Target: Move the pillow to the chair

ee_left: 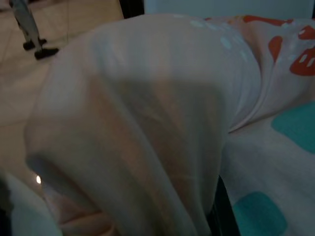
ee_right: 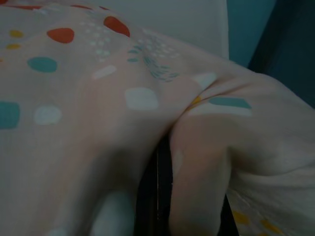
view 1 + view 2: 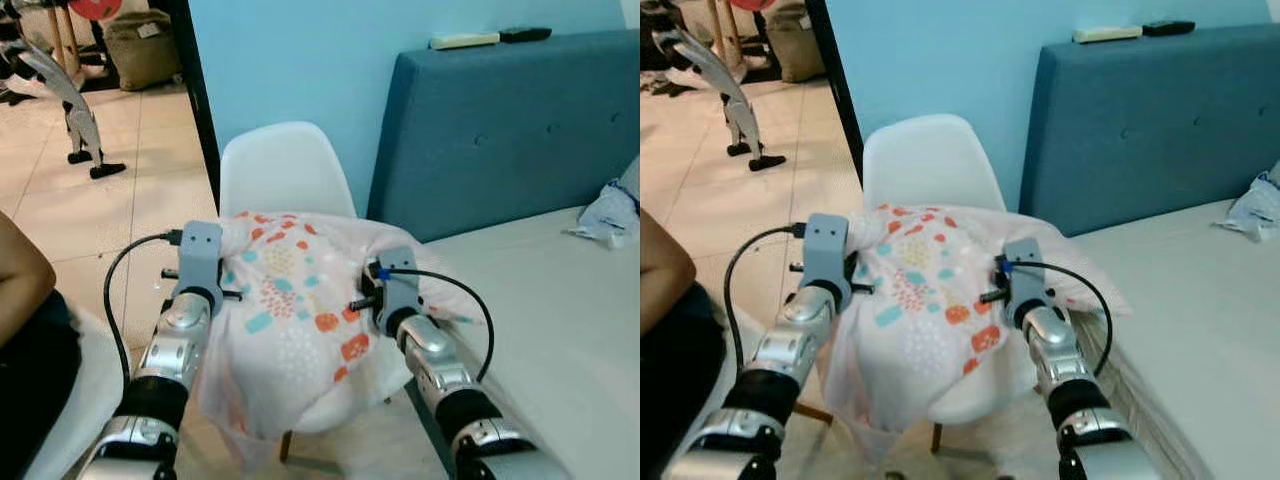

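1. At the far left, part of a person (image 3: 25,300) is seen close beside the robot, well apart from the work.
2. The left gripper (image 3: 215,272) is pressed into the left side of the pillow (image 3: 290,310). Its fingers are buried in the fabric; in the left wrist view, pale cloth (image 1: 147,123) is draped right over them, so whether they are clamped or merely pushing cannot be told.
3. The pillow, pale pink with orange, teal and white spots, is held between the two arms directly over the seat of the white chair (image 3: 285,170). Its lower edge hangs past the seat's front, and it is judged to be still held up clear of the seat. It is carried from both sides, probably because a soft, bulky thing sags if gripped at one point.
4. The right gripper (image 3: 372,285) is set against the pillow's right side. In the right wrist view a fold of cloth (image 2: 206,147) is seen bunched over a dark finger (image 2: 157,196); the fingers are hidden, so their state cannot be told either.
5. To the right, the bed (image 3: 540,320) with its blue headboard (image 3: 500,130) stands just beside the chair.
6. The placing step is judged not yet done; lowering the pillow onto the seat and release are what remain.
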You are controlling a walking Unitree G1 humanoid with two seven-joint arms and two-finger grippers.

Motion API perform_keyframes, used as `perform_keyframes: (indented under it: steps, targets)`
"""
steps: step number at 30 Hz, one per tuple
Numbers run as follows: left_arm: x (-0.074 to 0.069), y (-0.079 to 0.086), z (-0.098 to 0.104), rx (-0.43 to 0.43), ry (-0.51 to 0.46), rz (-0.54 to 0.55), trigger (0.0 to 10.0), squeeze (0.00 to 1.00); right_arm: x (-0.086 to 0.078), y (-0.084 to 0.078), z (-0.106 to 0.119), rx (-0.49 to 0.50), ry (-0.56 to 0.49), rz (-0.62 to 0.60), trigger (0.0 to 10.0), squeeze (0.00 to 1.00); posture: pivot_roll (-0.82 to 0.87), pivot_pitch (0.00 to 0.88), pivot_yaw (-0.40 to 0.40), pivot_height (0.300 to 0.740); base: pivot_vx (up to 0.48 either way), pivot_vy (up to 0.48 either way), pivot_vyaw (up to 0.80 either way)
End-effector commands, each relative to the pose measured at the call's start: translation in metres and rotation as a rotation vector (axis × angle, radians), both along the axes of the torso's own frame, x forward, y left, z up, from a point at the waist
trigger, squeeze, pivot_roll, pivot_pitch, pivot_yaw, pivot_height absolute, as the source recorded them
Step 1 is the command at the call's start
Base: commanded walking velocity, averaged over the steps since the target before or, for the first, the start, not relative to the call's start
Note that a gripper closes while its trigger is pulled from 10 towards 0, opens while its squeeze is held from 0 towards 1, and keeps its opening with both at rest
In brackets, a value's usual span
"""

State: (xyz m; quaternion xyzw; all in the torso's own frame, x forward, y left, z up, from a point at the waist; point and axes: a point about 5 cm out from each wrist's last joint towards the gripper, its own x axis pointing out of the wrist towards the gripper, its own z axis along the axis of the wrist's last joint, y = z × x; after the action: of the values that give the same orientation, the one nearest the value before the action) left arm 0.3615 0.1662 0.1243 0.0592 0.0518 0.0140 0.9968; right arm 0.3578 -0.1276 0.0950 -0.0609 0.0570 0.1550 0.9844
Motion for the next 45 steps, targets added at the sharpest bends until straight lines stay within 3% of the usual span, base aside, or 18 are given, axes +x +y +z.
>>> perform_keyframes:
  steps: [1,6,11,23,32,37,40,41,43,45]
  targets:
    - [0.003,0.0,0.003,0.027,-0.024,-0.004,10.0,0.0,0.004,0.007,0.009,-0.02,-0.048,0.029,10.0,0.0,0.0,0.096,0.016,0.632,0.0,0.0,0.0]
    - [0.005,-0.004,0.003,0.053,-0.037,-0.002,10.0,0.0,0.005,0.006,0.009,-0.029,-0.045,0.028,10.0,0.0,0.0,0.099,0.013,0.632,0.0,0.0,0.0]
    - [0.006,-0.007,0.001,0.075,-0.028,-0.015,10.0,0.0,0.005,0.005,0.008,-0.037,-0.04,0.024,10.0,0.0,0.01,0.119,0.015,0.603,0.0,0.0,0.0]
    - [0.006,-0.006,-0.01,0.151,0.016,0.018,10.0,0.0,0.005,0.007,-0.001,-0.083,0.009,0.036,10.0,0.0,0.01,0.155,0.011,0.603,0.0,0.0,0.0]
    - [0.011,0.016,-0.008,0.162,0.032,0.131,10.0,0.0,0.009,0.011,0.002,-0.09,0.041,0.07,10.0,0.0,0.0,0.215,-0.006,0.603,0.0,0.0,0.0]
    - [0.017,0.031,0.001,0.219,0.035,0.177,10.0,0.0,0.009,0.024,-0.001,-0.088,0.098,0.116,10.0,0.0,0.0,0.254,-0.016,0.603,0.0,0.0,0.0]
    - [0.019,0.044,0.008,0.283,0.038,0.229,10.0,0.0,0.004,0.046,-0.003,-0.067,0.121,0.241,10.0,0.0,0.0,0.265,-0.02,0.603,0.0,0.0,0.0]
    - [0.019,0.044,0.008,0.283,0.038,0.229,10.0,0.0,0.004,0.046,-0.003,-0.067,0.121,0.241,10.0,0.0,0.0,0.265,-0.02,0.603,0.0,0.0,0.0]
    - [0.016,0.057,0.006,0.332,0.064,0.285,10.0,0.0,-0.003,0.064,-0.005,-0.042,0.132,0.355,10.0,0.0,0.0,0.264,-0.021,0.603,0.0,0.0,0.0]
    - [0.014,0.06,0.005,0.339,0.07,0.297,10.0,0.0,-0.004,0.068,-0.006,-0.039,0.136,0.373,10.0,0.0,0.0,0.264,-0.021,0.603,0.0,0.0,0.0]
